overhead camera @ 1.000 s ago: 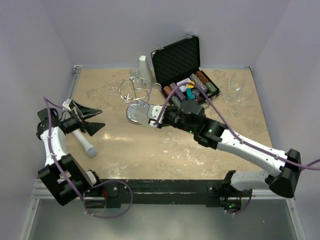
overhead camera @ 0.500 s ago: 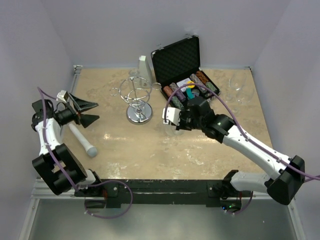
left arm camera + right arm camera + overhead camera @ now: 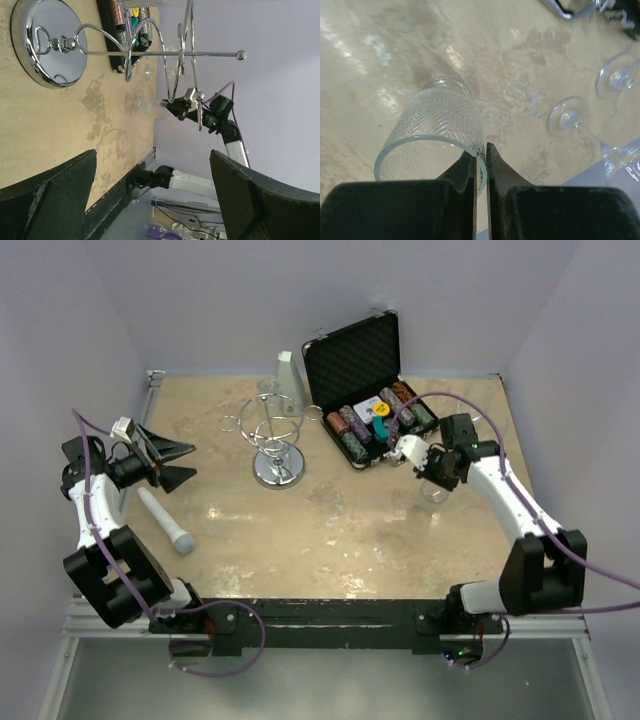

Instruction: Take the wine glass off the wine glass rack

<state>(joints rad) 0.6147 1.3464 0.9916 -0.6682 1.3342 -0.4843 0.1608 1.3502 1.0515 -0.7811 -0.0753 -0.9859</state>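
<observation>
Since the earlier frame your right arm has swung from right next to the wine glass rack (image 3: 278, 469) all the way over to the right side of the counter (image 3: 330, 530), and the glass went with it. The left arm barely shifted.

Going left to right:

- The left claw (image 3: 195, 461) is hanging out at the far left edge with its fingers spread wide and nothing in them.
- A white cylinder (image 3: 166, 522) lies on the counter just below it.
- The rack stands upright mid-counter. From above its loops look bare to me, though clear glass is hard to spot and there's something see-through behind it.
- The open chip case (image 3: 352, 352) sits just right of the rack.
- The right claw (image 3: 480, 150) is pinched on the rim of the wine glass (image 3: 437, 135), one finger inside and one outside.
- The glass is tilted and well apart from the rack. I can't tell if its bottom is touching the counter.
- A couple of other stemmed glasses (image 3: 566, 116) are near the right edge.

So I'd say the main bit is done and the glass is off the rack. What's probably left is setting it down upright and letting go. Watch that rim pinch, it looks like a thin hold.
</observation>
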